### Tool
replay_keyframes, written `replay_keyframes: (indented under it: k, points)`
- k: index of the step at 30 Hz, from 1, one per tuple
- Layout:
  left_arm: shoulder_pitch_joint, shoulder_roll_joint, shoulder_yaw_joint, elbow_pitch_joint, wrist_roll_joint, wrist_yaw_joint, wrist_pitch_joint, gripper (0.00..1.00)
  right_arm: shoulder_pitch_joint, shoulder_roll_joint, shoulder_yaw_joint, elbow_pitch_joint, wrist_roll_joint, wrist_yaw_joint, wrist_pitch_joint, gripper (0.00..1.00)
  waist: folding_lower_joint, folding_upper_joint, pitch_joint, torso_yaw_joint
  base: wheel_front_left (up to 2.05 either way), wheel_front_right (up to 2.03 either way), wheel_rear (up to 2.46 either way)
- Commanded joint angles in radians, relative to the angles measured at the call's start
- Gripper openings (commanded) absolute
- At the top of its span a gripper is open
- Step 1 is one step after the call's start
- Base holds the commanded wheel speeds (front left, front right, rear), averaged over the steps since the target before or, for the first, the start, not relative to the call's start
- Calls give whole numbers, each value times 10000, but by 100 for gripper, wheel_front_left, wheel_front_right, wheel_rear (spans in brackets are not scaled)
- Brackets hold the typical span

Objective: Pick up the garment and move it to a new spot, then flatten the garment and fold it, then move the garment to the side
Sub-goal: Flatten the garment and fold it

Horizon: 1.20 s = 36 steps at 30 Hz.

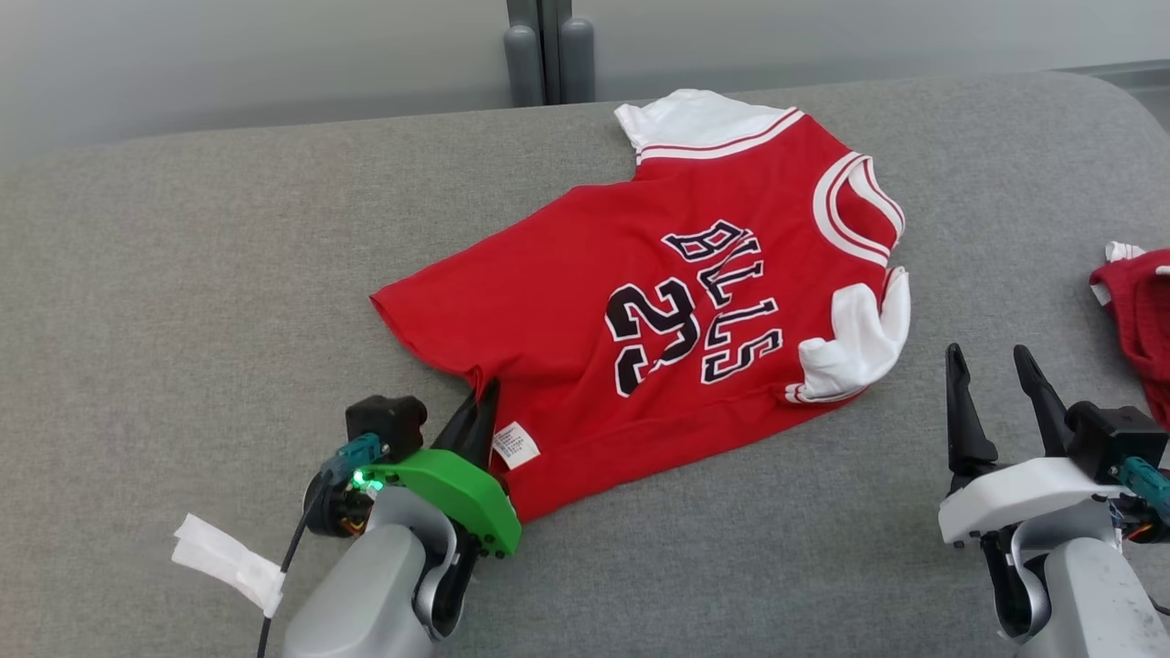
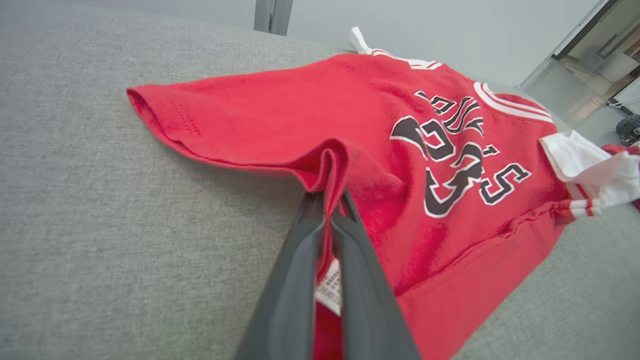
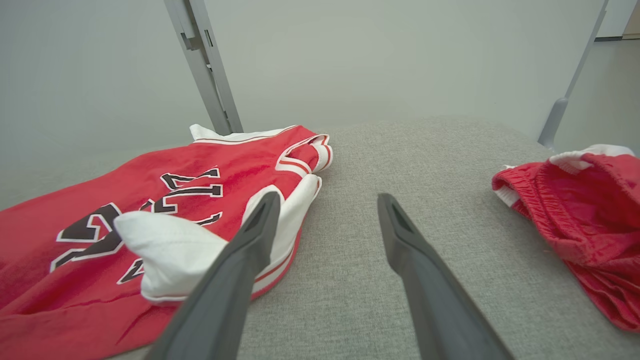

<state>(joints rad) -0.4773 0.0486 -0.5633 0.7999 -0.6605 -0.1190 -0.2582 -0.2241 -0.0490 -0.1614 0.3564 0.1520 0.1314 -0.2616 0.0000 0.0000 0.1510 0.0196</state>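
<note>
The garment (image 1: 658,302) is a red jersey with white sleeves and dark lettering, spread on the grey cushion (image 1: 183,274). My left gripper (image 1: 483,402) is shut on its bottom hem near the white care label (image 1: 515,445). In the left wrist view the two fingers (image 2: 300,260) pinch a raised fold of the red hem of the garment (image 2: 380,150), with my left gripper (image 2: 327,197) at the fold. My right gripper (image 1: 992,361) stands open to the right of the jersey, holding nothing. From the right wrist, my right gripper (image 3: 327,202) sits beside the garment's (image 3: 150,200) folded white sleeve (image 3: 170,250).
A second red cloth item (image 1: 1138,311) lies at the cushion's right edge, also seen as red shorts (image 3: 580,215) in the right wrist view. A white paper scrap (image 1: 228,559) hangs by my left arm. Grey posts (image 1: 548,50) stand behind the cushion.
</note>
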Motion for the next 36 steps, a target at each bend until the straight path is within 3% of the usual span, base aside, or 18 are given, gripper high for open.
replay_keyframes:
  k: [1, 10, 19, 29, 36]
  points:
    - [-171, 46, 179, -401, 123, -45, -77, 0, 130, -37, -55, 48, 87, -16, -46, 100, 0, 0, -197, 198, 0, 0, 0]
    - [597, 76, 995, -2737, 1213, 40, -69, 0, 488, -38, -197, 143, 191, -16, -46, 100, 0, 0, -776, 781, 0, 0, 0]
    - [1154, 228, 1876, -3446, 1786, 68, -69, 0, 349, -40, 10, 86, 281, -16, -46, 100, 0, 0, -687, 603, 0, 0, 0]
    - [-663, 726, 2400, -1419, 2008, 9, -70, 0, -166, -38, 286, -84, 163, -16, -46, 100, 0, 0, 191, -43, 0, 0, 0]
    - [-2110, 1087, 2831, 394, 2048, 235, -62, 1, -548, -40, 616, -167, 247, -16, -46, 100, 0, 0, 744, -503, 0, 0, 0]
